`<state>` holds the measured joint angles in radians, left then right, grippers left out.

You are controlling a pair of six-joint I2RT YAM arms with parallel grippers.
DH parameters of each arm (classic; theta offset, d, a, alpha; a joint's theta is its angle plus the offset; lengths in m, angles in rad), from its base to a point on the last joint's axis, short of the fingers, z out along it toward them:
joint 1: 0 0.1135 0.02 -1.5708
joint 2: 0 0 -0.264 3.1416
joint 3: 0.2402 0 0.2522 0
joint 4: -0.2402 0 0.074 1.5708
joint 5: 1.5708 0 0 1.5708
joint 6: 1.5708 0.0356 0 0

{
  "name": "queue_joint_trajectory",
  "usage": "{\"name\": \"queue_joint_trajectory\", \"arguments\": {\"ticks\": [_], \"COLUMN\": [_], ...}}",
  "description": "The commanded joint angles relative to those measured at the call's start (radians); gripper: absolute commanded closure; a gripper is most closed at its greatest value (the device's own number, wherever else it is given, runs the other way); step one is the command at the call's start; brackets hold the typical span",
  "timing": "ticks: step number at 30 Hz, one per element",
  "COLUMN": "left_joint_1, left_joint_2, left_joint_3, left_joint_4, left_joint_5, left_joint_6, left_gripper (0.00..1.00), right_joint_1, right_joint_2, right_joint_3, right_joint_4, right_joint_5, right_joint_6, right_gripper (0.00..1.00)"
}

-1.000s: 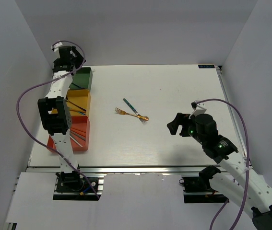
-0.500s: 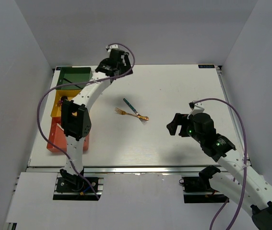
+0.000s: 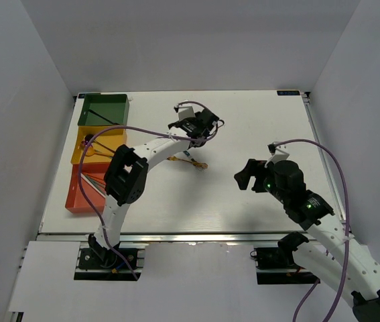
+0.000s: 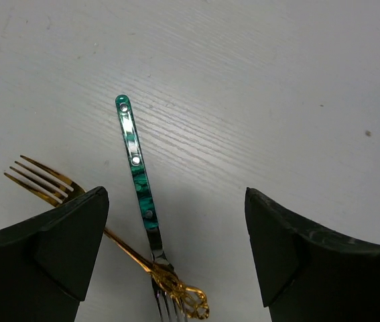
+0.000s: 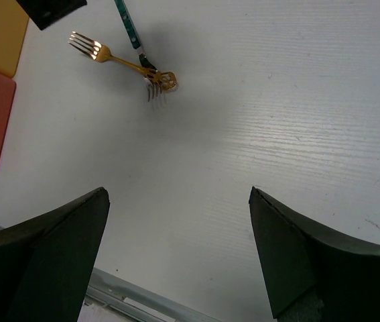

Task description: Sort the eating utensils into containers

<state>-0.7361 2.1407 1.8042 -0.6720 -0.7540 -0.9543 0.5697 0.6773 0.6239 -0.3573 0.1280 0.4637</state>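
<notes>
Within the last second the left arm has swung from the trays at the table's left edge across to the centre. The left gripper (image 3: 206, 124) now hangs over the two forks that remain loose, fingers spread wide and holding nothing. Judged from this, a drop-off at the trays is complete and the next pick is being lined up.

Left to right in the overhead view:

- Trays: the dark green tray (image 3: 102, 100) stands farthest, the yellow tray (image 3: 112, 131) in the middle, the orange-red tray (image 3: 76, 201) nearest. All three touch in a column and hold utensils that are too small to identify.
- Forks: the teal-handled fork (image 4: 138, 182) and the gold fork (image 4: 45, 180) lie crossed at table centre, well apart from the trays. The teal handle is marbled green with small rivets; its steel tines lie against the gold fork's ornate handle end (image 4: 188, 300). The gold tines point away to the side.
- Right gripper (image 5: 179, 258): parked over bare table (image 5: 297, 121) to the right, fingers fully apart and empty.

In the left wrist view the teal handle lies between the open fingers. A closing grasp may also catch the gold fork where the two cross.
</notes>
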Motion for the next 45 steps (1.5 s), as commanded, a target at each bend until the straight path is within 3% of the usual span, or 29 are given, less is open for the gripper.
{"name": "queue_joint_trajectory", "arguments": {"ticks": [1, 8, 9, 18, 25, 33, 41, 45], "left_joint_1": [-0.005, -0.005, -0.005, -0.005, -0.011, -0.045, -0.051, -0.051], "left_joint_2": [0.033, 0.119, 0.134, 0.142, 0.134, 0.072, 0.068, 0.117], "left_joint_3": [-0.003, 0.01, 0.018, -0.057, -0.08, -0.077, -0.097, -0.082], "left_joint_4": [0.003, 0.066, 0.058, 0.077, 0.051, 0.022, 0.04, 0.032], "left_joint_5": [-0.093, -0.036, -0.041, -0.01, -0.016, -0.1, -0.111, -0.084], "left_joint_6": [-0.106, -0.06, -0.072, -0.112, -0.13, -0.118, -0.104, -0.109], "left_gripper": [0.1, 0.23, 0.36, 0.49, 0.48, 0.28, 0.29, 0.34], "right_joint_1": [-0.004, -0.002, -0.002, -0.002, -0.002, -0.002, -0.002, -0.002], "right_joint_2": [-0.016, -0.038, -0.041, -0.03, -0.022, -0.021, -0.019, -0.022], "right_joint_3": [0.003, -0.007, -0.01, -0.021, -0.026, -0.033, -0.032, -0.029], "right_joint_4": [-0.009, -0.006, -0.005, 0.014, 0.02, 0.027, 0.029, 0.024], "right_joint_5": [0.007, -0.033, -0.034, -0.036, -0.036, -0.047, -0.05, -0.047], "right_joint_6": [-0.002, -0.003, -0.003, -0.008, -0.008, -0.003, -0.003, -0.005], "right_gripper": [0.11, 0.11, 0.11, 0.11, 0.11, 0.11, 0.11, 0.11]}}
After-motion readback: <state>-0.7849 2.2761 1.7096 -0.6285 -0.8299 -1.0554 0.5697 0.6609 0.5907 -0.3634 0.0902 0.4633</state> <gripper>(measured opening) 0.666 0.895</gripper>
